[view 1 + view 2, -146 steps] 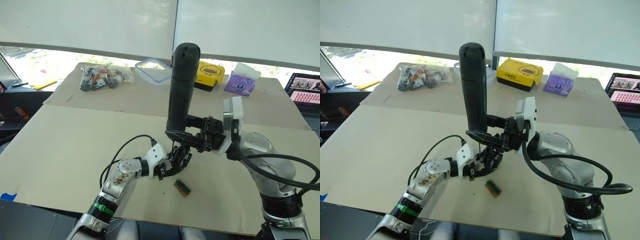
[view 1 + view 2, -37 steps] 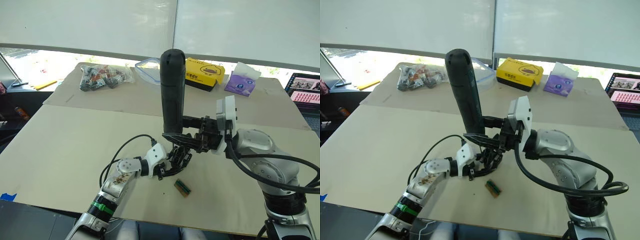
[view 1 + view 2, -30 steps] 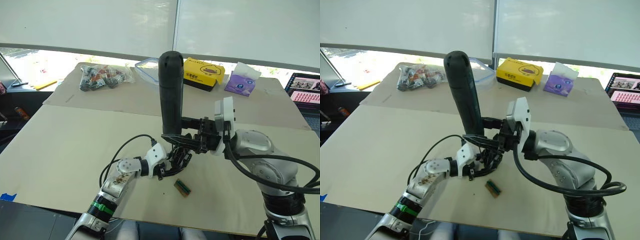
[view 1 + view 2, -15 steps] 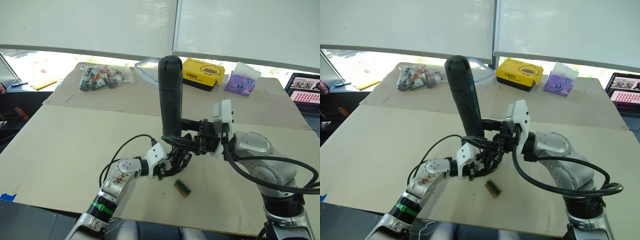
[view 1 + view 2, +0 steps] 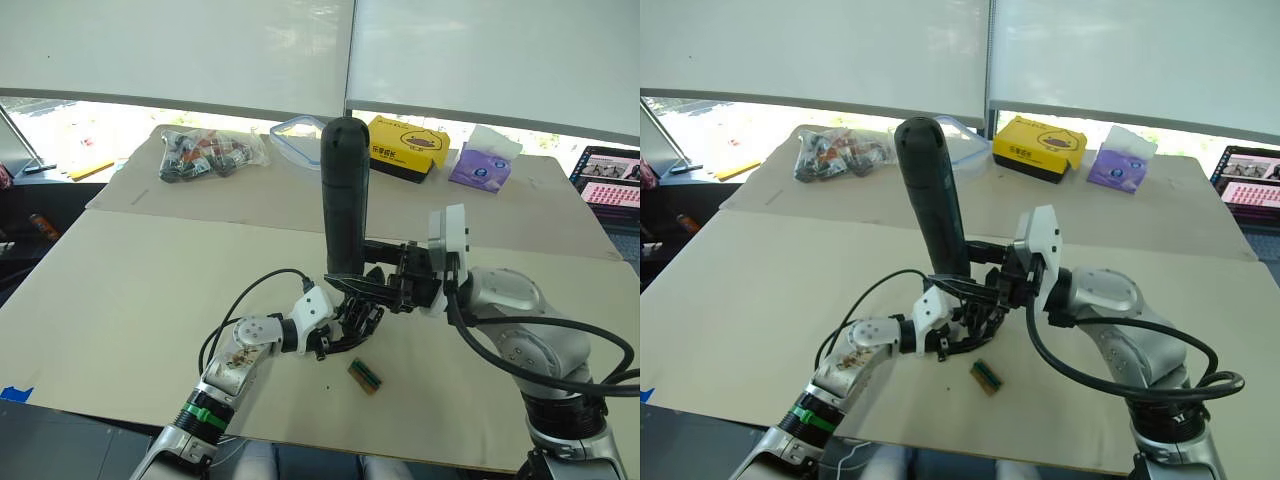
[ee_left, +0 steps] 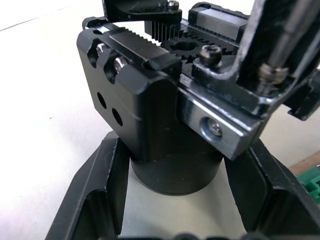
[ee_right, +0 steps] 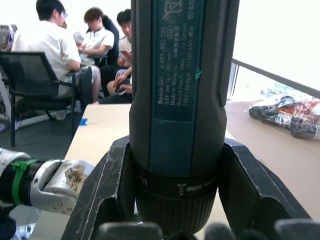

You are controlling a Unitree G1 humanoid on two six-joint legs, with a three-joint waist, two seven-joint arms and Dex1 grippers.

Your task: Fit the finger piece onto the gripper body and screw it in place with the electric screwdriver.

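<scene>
The electric screwdriver (image 7: 177, 100) reads "Bosch GO"; it stands nearly upright, bit down, clenched in the right gripper (image 5: 385, 285) directly above the gripper body (image 6: 160, 115). The left gripper (image 5: 345, 325) grasps that body's round base on the table (image 5: 130, 290). The bit's tip is hidden, perhaps touching a screw.

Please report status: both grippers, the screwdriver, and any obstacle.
Left gripper shut on gripper body. Right gripper shut on electric screwdriver, upright over the body. Small green-brown block lies beside, not in the way.
</scene>
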